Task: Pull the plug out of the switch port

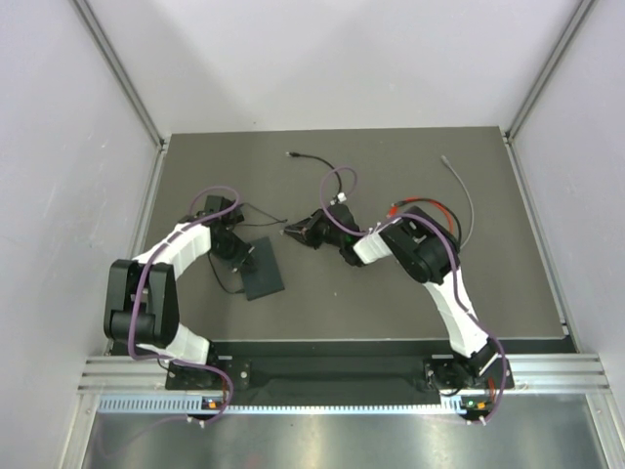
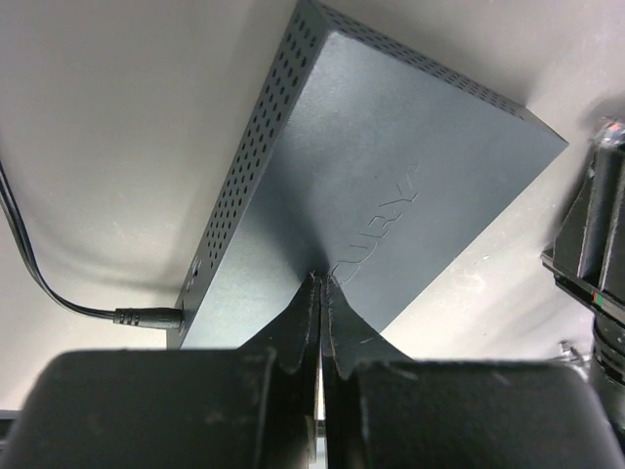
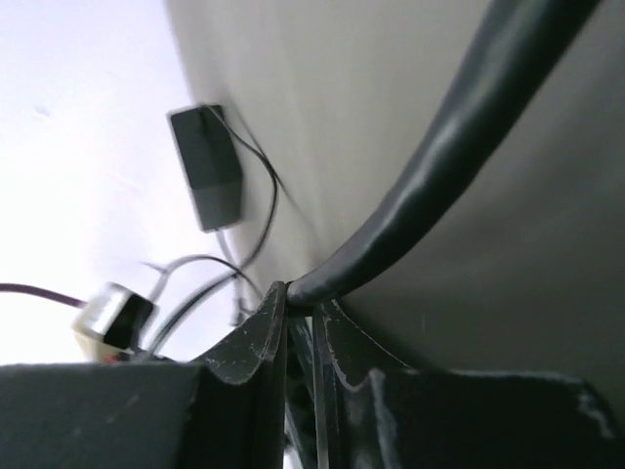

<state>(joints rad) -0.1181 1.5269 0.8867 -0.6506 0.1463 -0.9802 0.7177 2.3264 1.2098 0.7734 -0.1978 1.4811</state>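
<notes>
The switch [image 1: 262, 269] lies flat on the dark worktop [image 1: 391, 293], in front of the left arm and a little left of centre. It is a thin, dark grey box with a plain matt top. In the left wrist view the switch [image 2: 391, 195] shows faint raised lettering on top and rows of small holes down one thin side. A black plug [image 2: 151, 316] sits in a socket near the end of that side, and its thin lead curves away over the worktop.

The left fingers [image 2: 354, 337] are pressed together, tips over the middle of the switch's top. The right fingers [image 3: 249, 337] are clamped on a dark cable [image 3: 439, 186] that rises up and to the right.

From above, the left arm covers the side of the switch that holds the plug. Another thin side, also with small holes, is partly in sight in the left wrist view. At the right edge of the left wrist view a black part [image 2: 591, 244] is cut off by the frame. In the right wrist view a small dark box [image 3: 207, 181] with thin leads lies well beyond the fingers, too blurred to make out
</notes>
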